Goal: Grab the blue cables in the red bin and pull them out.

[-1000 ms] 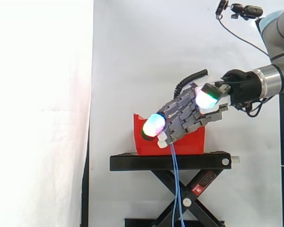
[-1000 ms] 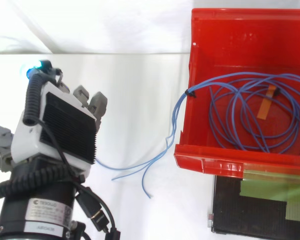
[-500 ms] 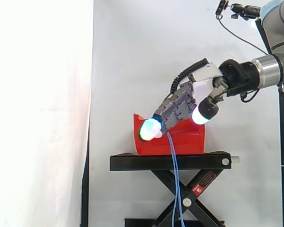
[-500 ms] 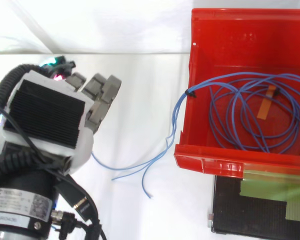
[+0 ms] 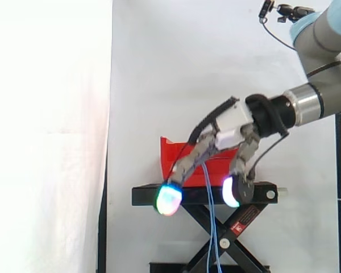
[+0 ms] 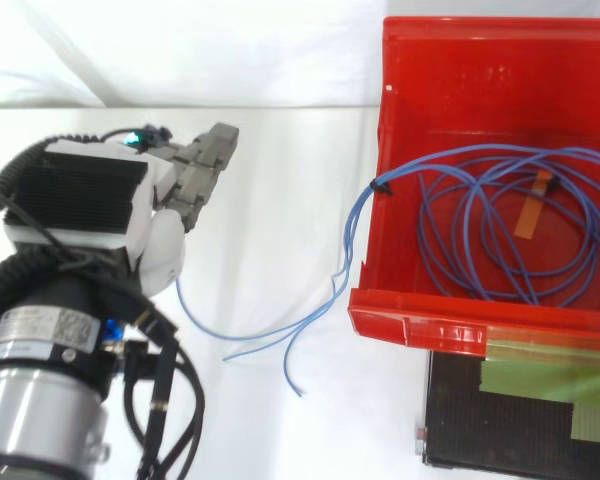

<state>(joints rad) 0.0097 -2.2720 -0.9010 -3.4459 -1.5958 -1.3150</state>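
Note:
The red bin (image 6: 450,70) stands on a black stand (image 5: 256,194). Thin blue cables (image 6: 352,240) lie coiled inside it, held by a black tie, and spill over its left wall. Their loose ends (image 6: 260,333) trail off to the left and, in the side view, the cables (image 5: 211,227) hang straight down in front of the stand. My hand (image 5: 236,122) is in front of the bin, open, with straight fingers angled down and left. One glowing fingertip (image 5: 168,199) is level with the stand top. From above, the hand (image 6: 90,195) is left of the bin, over the end of one strand.
The bin (image 5: 169,156) is open-topped with a low front lip. A strip of orange tape (image 6: 531,205) lies among the coils. Green tape (image 6: 540,380) marks the stand top (image 6: 500,430). A white curtain hangs behind, and a camera on a pole (image 5: 290,11) is at the upper right.
My hand has turned and dropped: the fingers swung from bin height down to the stand's top, and the thumb came down with them. The cables lie as before.

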